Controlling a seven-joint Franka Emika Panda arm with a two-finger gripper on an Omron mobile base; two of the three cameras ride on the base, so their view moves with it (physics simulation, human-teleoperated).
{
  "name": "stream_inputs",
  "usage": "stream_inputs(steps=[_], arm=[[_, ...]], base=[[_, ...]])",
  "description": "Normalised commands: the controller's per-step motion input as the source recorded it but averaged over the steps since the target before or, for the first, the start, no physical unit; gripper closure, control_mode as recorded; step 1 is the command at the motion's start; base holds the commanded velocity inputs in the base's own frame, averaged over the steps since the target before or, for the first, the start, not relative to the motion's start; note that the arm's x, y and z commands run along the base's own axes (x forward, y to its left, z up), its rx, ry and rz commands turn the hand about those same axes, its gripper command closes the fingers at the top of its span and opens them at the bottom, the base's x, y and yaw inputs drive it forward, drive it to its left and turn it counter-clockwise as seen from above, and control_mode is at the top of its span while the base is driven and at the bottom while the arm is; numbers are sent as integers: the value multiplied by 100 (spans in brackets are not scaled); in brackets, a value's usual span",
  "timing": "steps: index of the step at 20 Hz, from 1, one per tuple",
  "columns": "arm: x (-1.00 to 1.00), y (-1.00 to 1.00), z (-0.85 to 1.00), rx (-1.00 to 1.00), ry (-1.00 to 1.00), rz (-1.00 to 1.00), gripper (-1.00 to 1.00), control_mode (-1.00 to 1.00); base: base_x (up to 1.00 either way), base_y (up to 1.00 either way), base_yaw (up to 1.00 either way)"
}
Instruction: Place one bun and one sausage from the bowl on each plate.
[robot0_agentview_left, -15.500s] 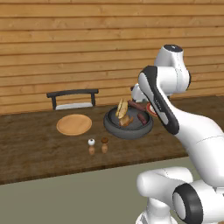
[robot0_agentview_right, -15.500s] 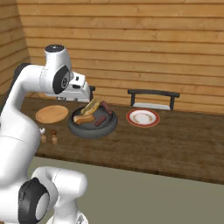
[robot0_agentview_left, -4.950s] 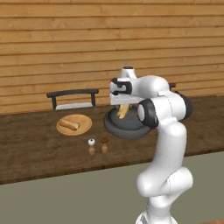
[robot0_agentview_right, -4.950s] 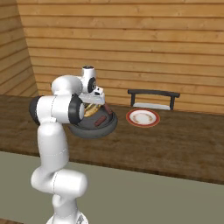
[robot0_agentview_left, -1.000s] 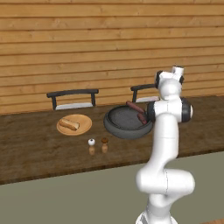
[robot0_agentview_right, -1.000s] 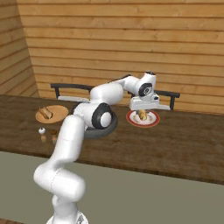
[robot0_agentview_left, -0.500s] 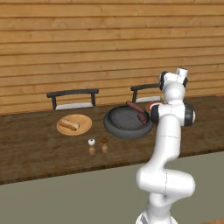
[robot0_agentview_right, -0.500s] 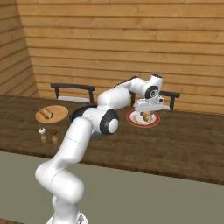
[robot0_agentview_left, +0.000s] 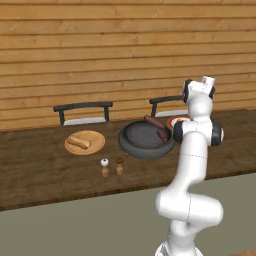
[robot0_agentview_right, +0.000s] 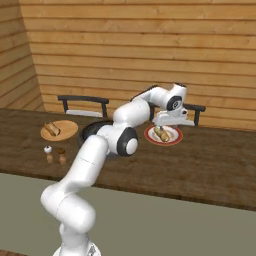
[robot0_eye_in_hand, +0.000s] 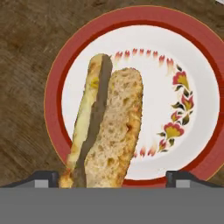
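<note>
1. The counter is dark wood and lies under the gripper; a wall of wooden planks stands behind it.
2. The bowl is dark grey and sits to the left of the gripper, near it. Two sausages lie at its far right side, one resting on the rim and one just inside.
3. The red plate is directly below the gripper, white inside with a red rim and a small flower pattern.
4. The wooden plate is well apart from the gripper, on the far side of the bowl. One bun lies on it.
5. The second bun lies on the red plate, split along its length, between the two fingertips in the hand view.
6. The gripper hangs just above the red plate with its jaws spread wide. The fingertips stand clear of the bun on both sides, so it holds nothing.
7. Two small shakers stand near the front of the bowl, well apart from the gripper.
</note>
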Motion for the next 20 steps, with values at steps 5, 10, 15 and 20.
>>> stream_inputs(steps=[5,10,15,20], arm=[[-83,7,35,0,-22,-1,-100,-100],[-100,35,21,0,-30,-3,-100,-100],[-98,90,16,-3,-22,-3,-100,-100],[-33,100,53,-14,-5,-9,-100,-100]], base=[[0,0,0],[0,0,0],[0,0,0],[0,0,0]])
